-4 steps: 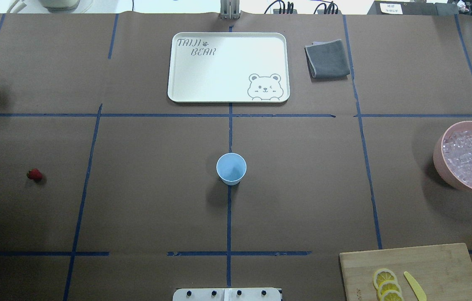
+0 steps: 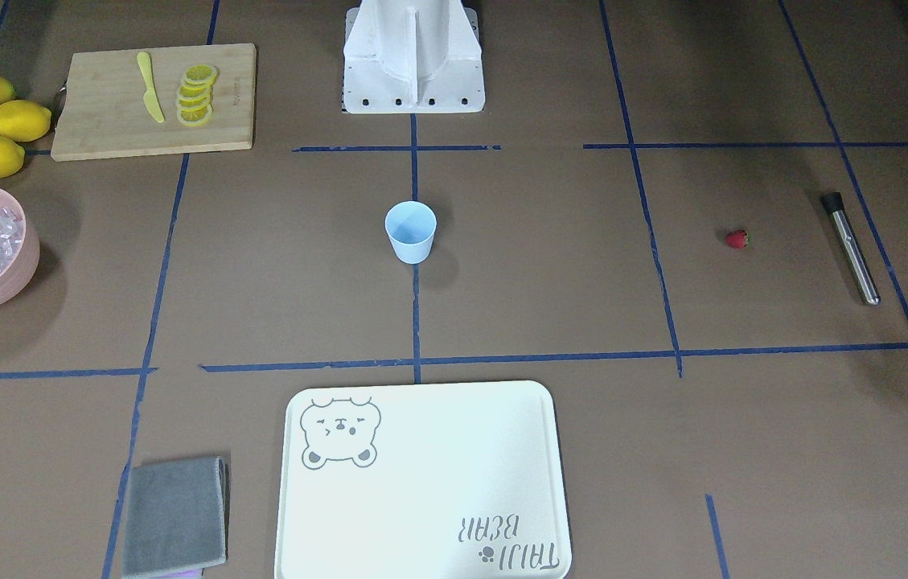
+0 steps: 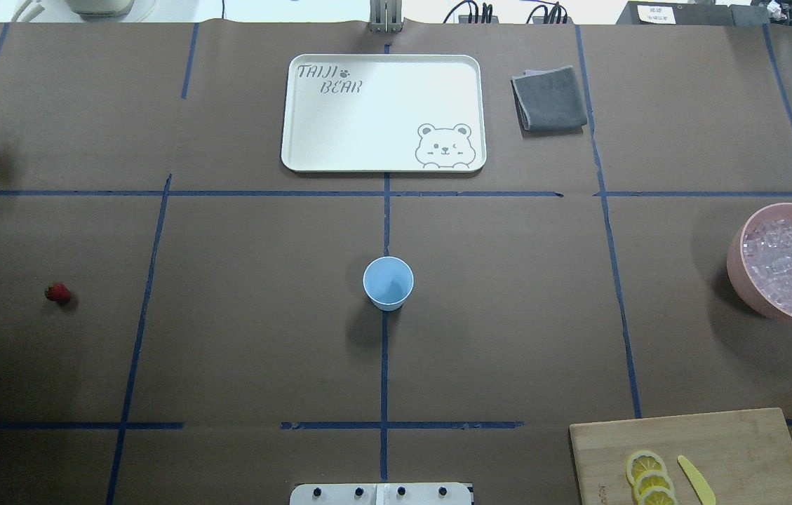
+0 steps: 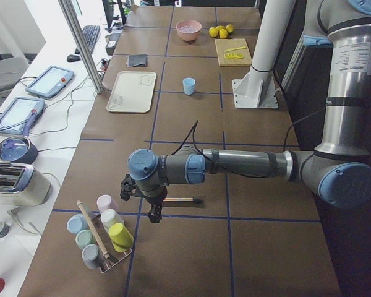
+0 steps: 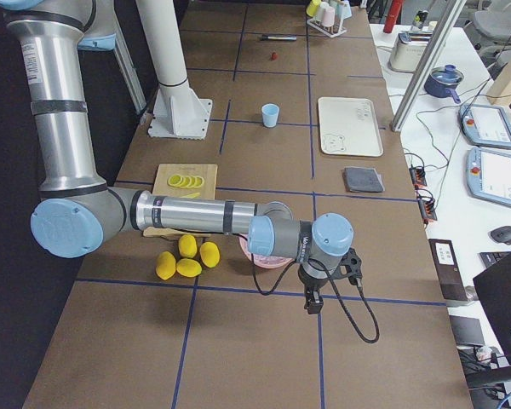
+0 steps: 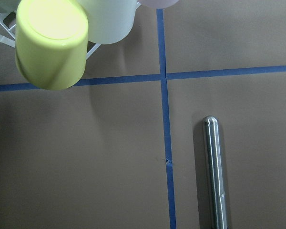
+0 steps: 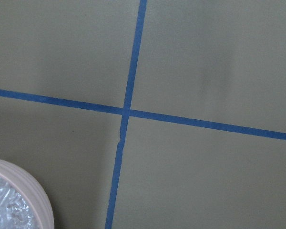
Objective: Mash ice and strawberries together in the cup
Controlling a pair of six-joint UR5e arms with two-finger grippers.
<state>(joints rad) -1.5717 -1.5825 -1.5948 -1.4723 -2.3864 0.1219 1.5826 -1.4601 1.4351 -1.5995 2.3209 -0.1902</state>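
Cup (image 3: 388,283) upright mid-tabletop, strawberry (image 3: 57,292) well apart, ice (image 3: 788,268) in pink bowl (image 3: 736,273) (overhead view). Only side views show left gripper (image 4: 153,215) and right gripper (image 5: 312,304); how their jaws stand, cannot tell.

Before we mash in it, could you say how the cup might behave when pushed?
The cup looks empty and plastic, so it is probably light and apt to slide. It tapers to a narrow base, so a high sideways push may tip it.
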